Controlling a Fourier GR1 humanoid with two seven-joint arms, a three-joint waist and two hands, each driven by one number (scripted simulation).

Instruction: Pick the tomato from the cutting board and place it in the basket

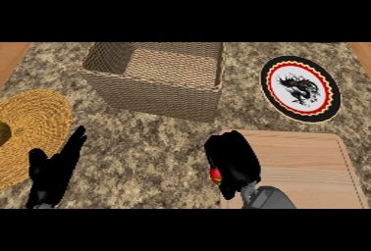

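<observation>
Right hand [233, 164]: fingers curled round the tomato [214, 175]; only a red sliver shows at the hand's left side (the rest is hidden in the grasp).
Cutting board [311, 166]: beneath the hand, extending to its right.
Basket [156, 95]: woven, ahead and left of the hand; inner walls and floor in view.
Left hand [52, 171]: far left, fingers straight, by a straw mat [36, 122] cut off by the view's edge.

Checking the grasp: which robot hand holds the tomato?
The right robot hand, curled round the red tomato at the cutting board; the left robot hand is open, empty.
</observation>
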